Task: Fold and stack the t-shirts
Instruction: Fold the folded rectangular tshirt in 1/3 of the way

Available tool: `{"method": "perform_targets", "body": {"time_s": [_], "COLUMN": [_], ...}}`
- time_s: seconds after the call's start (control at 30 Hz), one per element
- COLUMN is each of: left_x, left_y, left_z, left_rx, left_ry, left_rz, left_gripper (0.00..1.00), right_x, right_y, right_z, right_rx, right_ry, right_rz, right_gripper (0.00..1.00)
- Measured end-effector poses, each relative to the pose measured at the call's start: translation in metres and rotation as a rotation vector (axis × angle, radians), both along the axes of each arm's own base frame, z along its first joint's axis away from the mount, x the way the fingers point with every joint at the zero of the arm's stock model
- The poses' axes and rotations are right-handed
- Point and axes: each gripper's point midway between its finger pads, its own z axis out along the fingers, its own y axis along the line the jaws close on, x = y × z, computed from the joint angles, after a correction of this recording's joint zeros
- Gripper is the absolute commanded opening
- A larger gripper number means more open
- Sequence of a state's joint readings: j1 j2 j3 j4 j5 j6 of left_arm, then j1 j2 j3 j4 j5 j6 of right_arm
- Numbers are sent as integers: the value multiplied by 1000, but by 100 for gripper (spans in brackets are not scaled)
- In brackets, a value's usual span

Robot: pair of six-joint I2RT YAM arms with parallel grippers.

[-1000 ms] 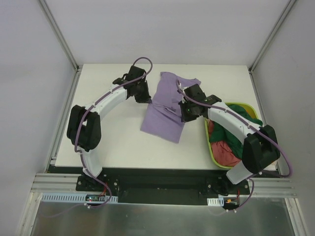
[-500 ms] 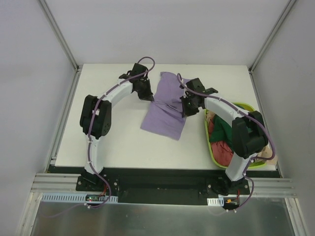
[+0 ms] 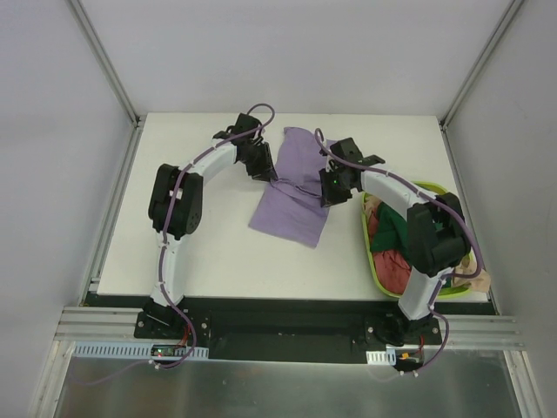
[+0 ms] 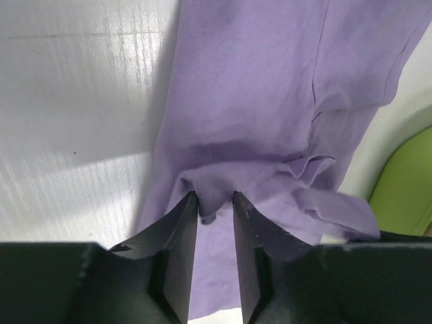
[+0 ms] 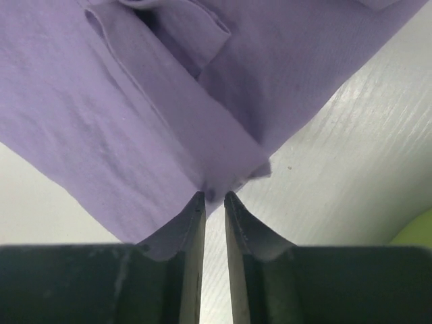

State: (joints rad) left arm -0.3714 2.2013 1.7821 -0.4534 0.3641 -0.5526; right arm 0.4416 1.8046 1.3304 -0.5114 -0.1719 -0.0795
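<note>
The lavender t-shirt lies part-folded on the white table, its far part spread flat. My left gripper is at its left edge. In the left wrist view it is slightly open at a raised fold of the lavender cloth. My right gripper is at the shirt's right edge. In the right wrist view it is slightly open at a corner of the lavender cloth. A dark green t-shirt and a red-pink t-shirt lie crumpled in the basket.
The lime-green plastic basket stands at the table's right side, close to my right arm; its rim shows in the left wrist view. Grey walls and metal posts enclose the table on three sides.
Both grippers have moved lower with the lavender cloth. The shirt's far right part is now hidden behind my right gripper. Both elbows have swung inward.
</note>
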Motion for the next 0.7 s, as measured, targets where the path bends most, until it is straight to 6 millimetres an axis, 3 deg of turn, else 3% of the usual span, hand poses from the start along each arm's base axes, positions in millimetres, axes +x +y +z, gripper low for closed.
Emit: {"method": "perform_targets", "body": {"time_s": [0.1,0.17,0.2,0.23,0.4,0.57,0.7], "left_x": [0,0,0,-1,-27,-72,-106], "left_y": [0,1,1,2,18,42,55], "left_z": [-1,0,0,1,16,30,16], "left_rx": [1,4,7,10,38,71,87], "left_ry": [-1,-7,-8,-11,-19,-18,42], "left_rz": [-5,-8,-6,-4,11,34,50], "left_gripper": [81,99,99,99,99,99,90], "right_x": [4,10,12,15,12,-10,-43], "right_y": [-4,-8,-10,-12,-7,15,39], "right_z": [-4,-4,-4,-2,16,32,30], "right_rx": [-6,-14,-22,-26,34,105,152], "right_ry": [7,4,-3,-10,-53,-79,-77], "right_rz": [-17,-33,-41,-47,-35,35,130], "right_gripper": [41,57,70,96,96,96,96]}}
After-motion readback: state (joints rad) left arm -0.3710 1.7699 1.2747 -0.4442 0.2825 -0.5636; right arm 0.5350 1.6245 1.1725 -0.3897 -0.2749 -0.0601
